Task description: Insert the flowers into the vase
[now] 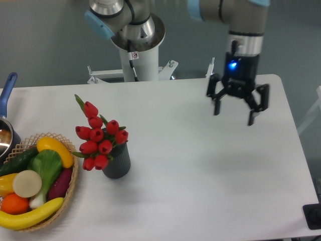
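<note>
Flowers (100, 138): one bunch of red tulip buds, about ten by count, with green stems and a narrow leaf rising at the upper left. The stems stand in the vase (117, 160), and the heads lean out over its left rim. Vase: one, dark grey, cylindrical, upright on the desk (200, 175), left of centre. Bunch and vase lie well apart from the pincer (236, 109), which hangs over the far right part of the desk, to the upper right of the flowers.

Pincer: one, black, two-fingered, pointing downward, with a blue light glowing on the wrist above it. The fingers (216, 103) are spread wide and hold nothing; they hang clear of the desk surface.

Containers. (a) The vase, holding the flowers. (b) One woven basket (67, 193) at the lower left edge of the desk, just beside the vase on its left. It holds fruit and vegetables: a yellow banana (30, 216) along the front, a green leafy vegetable (46, 168) at the centre, a yellow pepper-like piece (55, 150) at the top, a dark green cucumber (17, 160) on the left, a purple piece (61, 183) on the right, an orange (14, 203), and a pale round slice (27, 183). (c) One pot (6, 135) with a blue handle (7, 93), cut off by the left edge; its contents cannot be told.

Arm base (135, 45): a white column behind the desk.
</note>
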You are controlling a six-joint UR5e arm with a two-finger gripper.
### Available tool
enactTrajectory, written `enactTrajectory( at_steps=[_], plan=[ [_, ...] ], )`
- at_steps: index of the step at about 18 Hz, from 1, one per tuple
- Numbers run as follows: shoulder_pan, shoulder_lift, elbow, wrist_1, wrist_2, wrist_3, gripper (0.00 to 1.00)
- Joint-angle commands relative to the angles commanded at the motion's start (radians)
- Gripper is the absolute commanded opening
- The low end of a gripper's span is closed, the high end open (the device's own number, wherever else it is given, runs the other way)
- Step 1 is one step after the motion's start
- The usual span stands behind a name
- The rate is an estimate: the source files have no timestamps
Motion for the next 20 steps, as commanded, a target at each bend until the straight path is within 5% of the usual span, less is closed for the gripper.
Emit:
enactTrajectory(
  at_steps=[2,7,20],
  plan=[
    [0.026,0.015,0.025,-0.071,0.064,0.112,1.0],
    [0.054,0.041,0.035,-0.138,0.195,0.261,1.0],
    [0.078,0.041,0.04,-0.145,0.137,0.261,1.0]
  ],
)
